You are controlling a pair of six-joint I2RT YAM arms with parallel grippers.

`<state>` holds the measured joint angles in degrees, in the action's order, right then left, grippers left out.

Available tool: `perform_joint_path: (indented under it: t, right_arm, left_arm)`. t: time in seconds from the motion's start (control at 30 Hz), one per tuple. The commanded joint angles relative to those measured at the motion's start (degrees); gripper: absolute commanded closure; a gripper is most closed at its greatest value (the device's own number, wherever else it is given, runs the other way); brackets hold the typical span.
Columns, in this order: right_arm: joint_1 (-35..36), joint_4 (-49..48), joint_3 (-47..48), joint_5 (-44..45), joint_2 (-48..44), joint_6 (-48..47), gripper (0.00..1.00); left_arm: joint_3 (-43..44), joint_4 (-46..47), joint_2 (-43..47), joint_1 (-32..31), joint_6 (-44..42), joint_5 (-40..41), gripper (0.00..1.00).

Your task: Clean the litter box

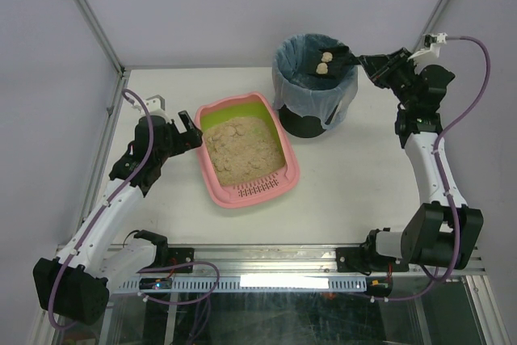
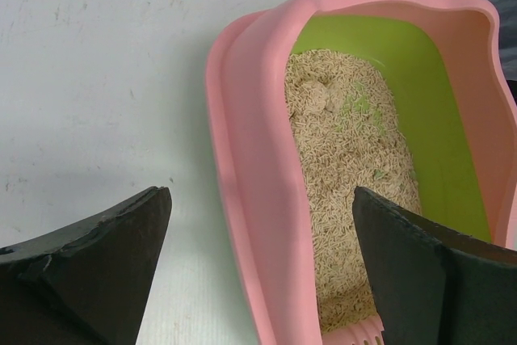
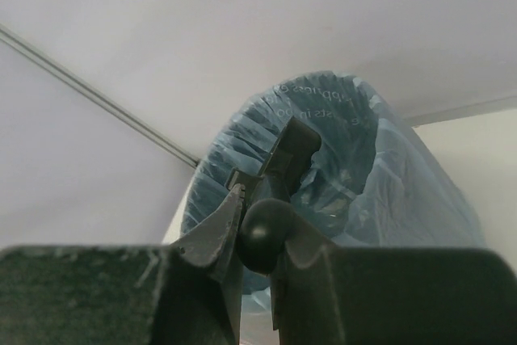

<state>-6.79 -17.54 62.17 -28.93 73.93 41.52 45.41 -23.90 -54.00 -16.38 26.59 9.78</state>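
The litter box [image 1: 208,169] is a pink tray with a lime-green inner wall, lying mid-table with beige litter [image 1: 242,151] in it. My left gripper [image 1: 192,131] is open and straddles the tray's left rim [image 2: 250,159], one finger outside it and the other over the litter [image 2: 347,159]. A pale clump [image 2: 319,94] lies in the litter. My right gripper [image 1: 373,64] is shut on the handle of a black scoop [image 1: 333,61]. The scoop hangs over the bin's mouth with two pale clumps [image 1: 325,64] on it. In the right wrist view the jaws [image 3: 262,224] pinch the scoop's round handle end [image 3: 262,240].
A round black bin [image 1: 311,123] lined with a blue bag [image 1: 292,90] stands just right of the tray's far end, and the bag [image 3: 380,167] shows in the middle of the right wrist view. Frame posts and grey walls bound the table at the back and left.
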Motion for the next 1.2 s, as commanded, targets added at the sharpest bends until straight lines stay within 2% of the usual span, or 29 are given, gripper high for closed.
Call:
perform_joint_path:
  t: [0.0,0.13,0.33,0.73,0.87,1.07,1.17]
  right_arm:
    - [-0.06,-2.13,4.84,-3.54,-0.50,-9.18,1.00]
    - [1.83,1.83,6.86,-2.67,-0.79,-18.10,1.00]
    - [9.14,10.12,11.40,5.18,-1.15,-35.09,1.00]
    - [18.43,21.03,21.46,14.41,1.76,-56.24,1.00]
    - [21.24,23.36,24.54,18.97,2.52,-59.67,1.00]
    - [25.15,24.69,27.89,25.90,0.86,-60.12,1.00]
    - [27.01,27.03,30.91,27.33,-0.09,-59.78,1.00]
  left_arm:
    - [0.61,3.42,0.36,0.73,0.31,-2.38,0.01]
    - [0.57,3.51,0.39,0.69,0.31,-2.60,0.01]
    - [0.69,3.54,0.13,0.90,0.31,-3.14,0.01]
    - [0.68,3.59,-0.55,1.15,0.24,-3.96,0.01]
    - [0.62,3.55,-0.68,1.16,0.22,-3.98,0.01]
    - [0.62,3.70,-0.67,1.17,0.22,-4.35,0.01]
    - [0.61,4.08,-0.95,1.20,-0.25,-5.77,0.04]
